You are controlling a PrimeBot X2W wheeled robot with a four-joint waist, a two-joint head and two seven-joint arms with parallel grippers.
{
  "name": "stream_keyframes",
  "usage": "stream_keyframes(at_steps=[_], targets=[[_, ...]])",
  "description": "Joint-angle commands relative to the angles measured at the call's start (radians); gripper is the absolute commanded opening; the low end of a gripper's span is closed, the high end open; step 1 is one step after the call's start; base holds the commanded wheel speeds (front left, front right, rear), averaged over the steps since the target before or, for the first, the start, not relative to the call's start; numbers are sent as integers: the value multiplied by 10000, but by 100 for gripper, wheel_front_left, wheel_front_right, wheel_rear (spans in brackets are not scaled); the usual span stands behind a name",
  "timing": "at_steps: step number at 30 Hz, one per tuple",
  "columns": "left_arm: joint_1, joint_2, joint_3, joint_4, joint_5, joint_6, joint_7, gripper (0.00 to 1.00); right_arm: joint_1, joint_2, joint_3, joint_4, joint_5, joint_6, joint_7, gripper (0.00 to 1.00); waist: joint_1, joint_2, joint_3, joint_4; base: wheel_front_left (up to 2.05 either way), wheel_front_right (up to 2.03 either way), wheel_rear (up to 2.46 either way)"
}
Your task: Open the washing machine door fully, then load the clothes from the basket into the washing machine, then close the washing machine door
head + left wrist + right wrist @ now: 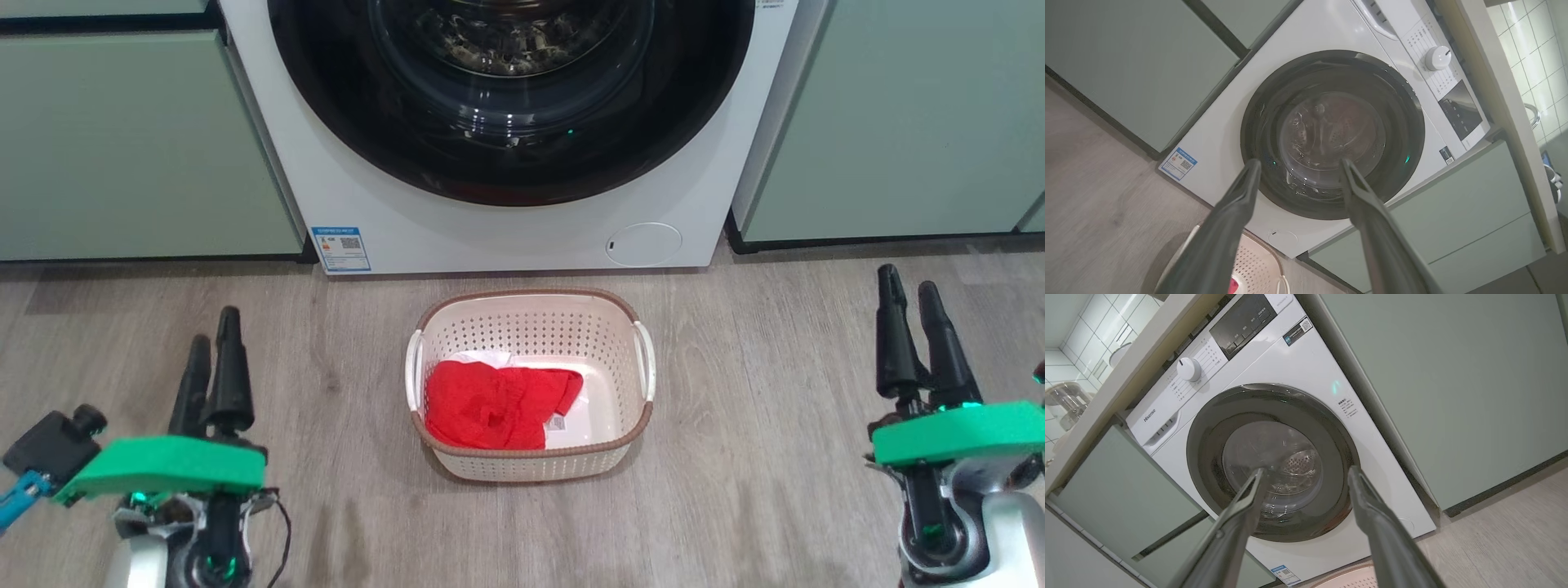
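Observation:
The white washing machine stands ahead between green cabinets, its black-rimmed glass door shut against the front. On the floor before it sits the cream basket holding the red garment on top of a thin white one. My left gripper is open at the lower left, well left of the basket. My right gripper is open at the lower right. Each wrist view looks up past spread fingers at the door. Nothing is held.
Pale green cabinets flank the machine. A round filter cover and a blue sticker mark its lower front. Wood-look floor lies around the basket. A dial and a dark display sit on the control panel.

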Motion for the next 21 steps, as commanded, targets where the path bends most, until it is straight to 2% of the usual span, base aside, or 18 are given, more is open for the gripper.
stream_keyframes(at_steps=[1, 11, 21], targets=[[-500, 115, 27, -571, 507, 145, -153, 100, -548, -104, 180, -534, -560, 0, -162, 100, 0, 0, -5, 14, 0, 0, 0], [-464, 127, -812, -1017, 2347, 351, -444, 100, -462, -111, 311, -725, -2279, 0, -455, 100, 0, 0, -41, 96, 0, 0, 0], [-472, 138, -1553, -1300, 3952, 765, -707, 100, -383, -117, 328, -677, -3445, 0, -721, 100, 0, 0, -83, 62, 0, 0, 0]])
